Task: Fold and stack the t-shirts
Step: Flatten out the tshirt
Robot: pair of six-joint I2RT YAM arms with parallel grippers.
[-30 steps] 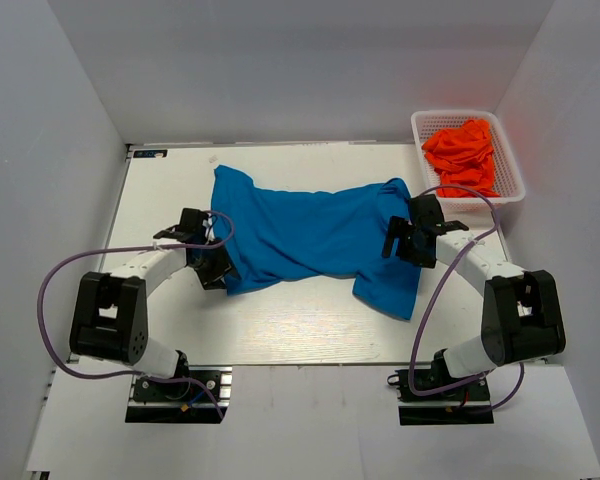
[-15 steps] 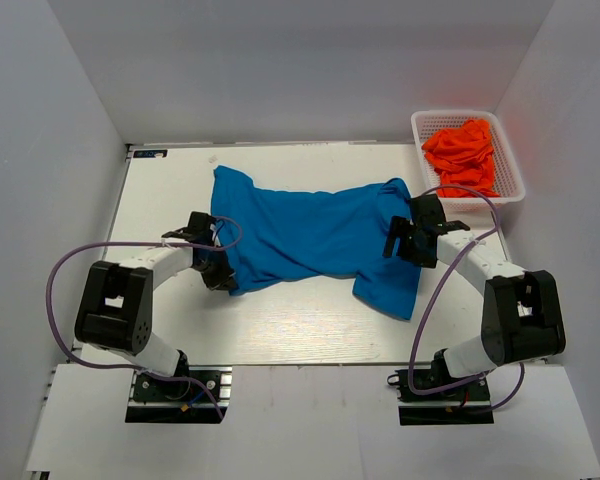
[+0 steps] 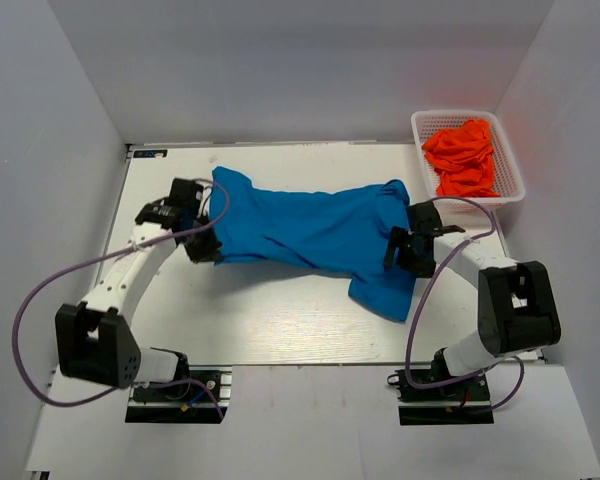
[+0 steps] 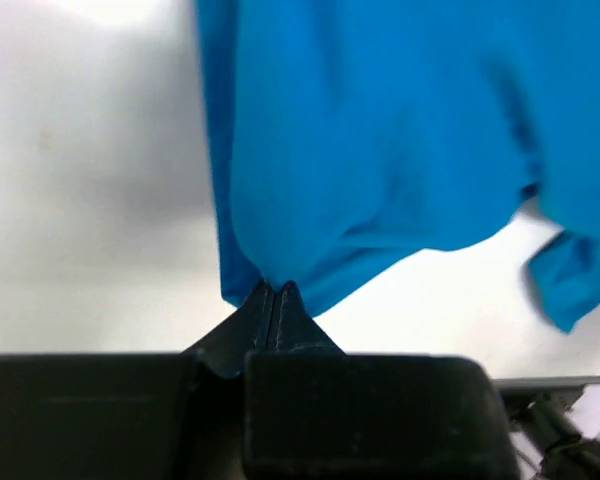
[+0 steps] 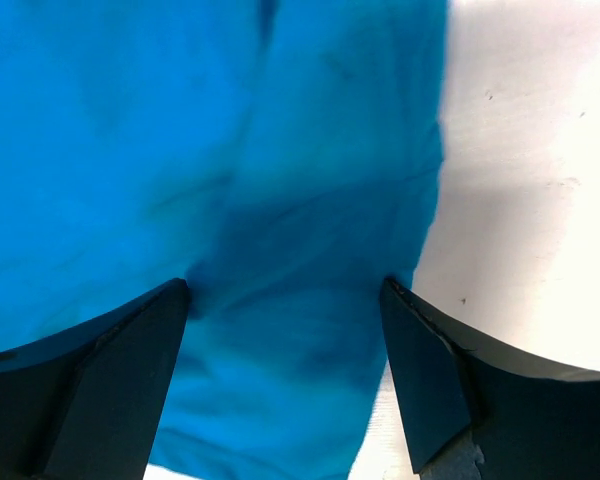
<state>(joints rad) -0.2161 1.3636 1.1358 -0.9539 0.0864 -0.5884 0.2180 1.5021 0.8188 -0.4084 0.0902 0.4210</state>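
A bright blue t-shirt (image 3: 300, 230) lies crumpled across the middle of the white table (image 3: 280, 320). My left gripper (image 3: 202, 248) is shut on the shirt's left edge; in the left wrist view the closed tips (image 4: 275, 290) pinch a fold of blue fabric (image 4: 380, 130) that hangs away from them. My right gripper (image 3: 398, 250) stands open over the shirt's right part. In the right wrist view blue cloth (image 5: 180, 150) fills the gap (image 5: 285, 290) between the two spread fingers (image 5: 130, 370), which touch or nearly touch it. Orange-red t-shirts (image 3: 463, 155) lie heaped in the basket.
A white mesh basket (image 3: 420, 140) stands at the table's far right corner. Grey walls close in the left, back and right sides. Purple cables loop beside both arms near the front edge.
My left gripper has shut on the blue shirt's left edge and moved toward the far left, drawing the fabric with it. The right gripper stayed open and moved slightly nearer over the shirt.
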